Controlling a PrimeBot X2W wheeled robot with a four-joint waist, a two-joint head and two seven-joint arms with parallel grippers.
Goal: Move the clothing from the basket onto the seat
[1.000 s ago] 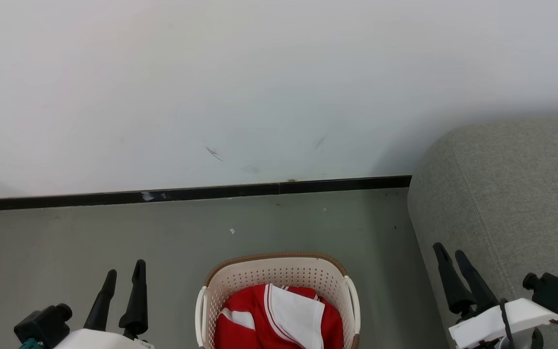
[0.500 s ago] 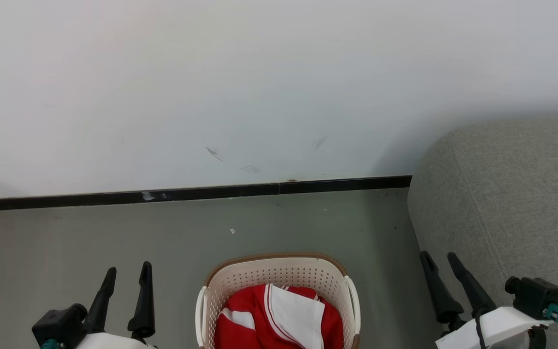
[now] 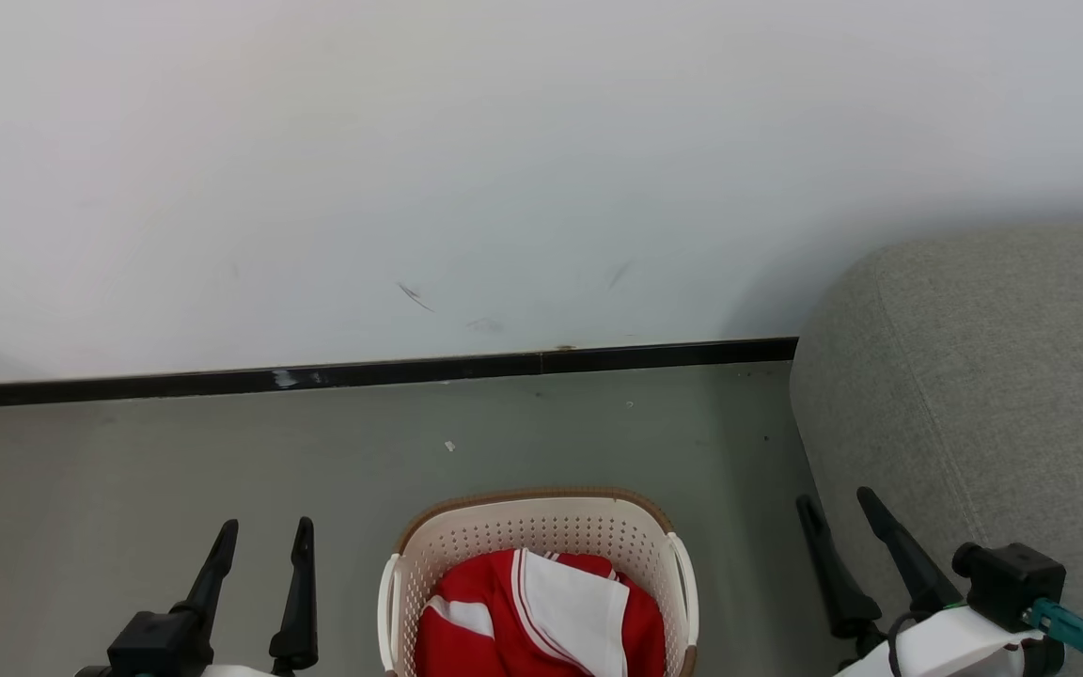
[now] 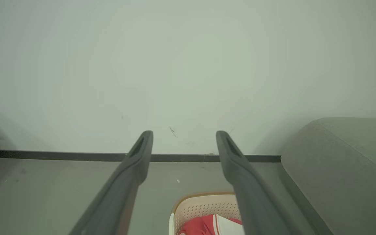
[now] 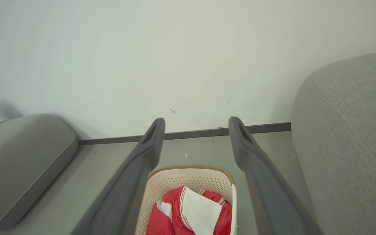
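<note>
The left gripper (image 3: 267,523) at 7 o'clock and the right gripper (image 3: 834,496) at 5 have drifted inward, jaws spread wide and empty. The clothing (image 3: 541,611) lies in the basket (image 3: 532,495) at 6 o'clock, with the seat (image 3: 993,376) at 3; a reach looks imminent.

Red-and-white clothing (image 3: 541,616) bunched inside the cream perforated basket (image 3: 541,528) on the floor; grey seat (image 3: 983,376) beside it.
</note>
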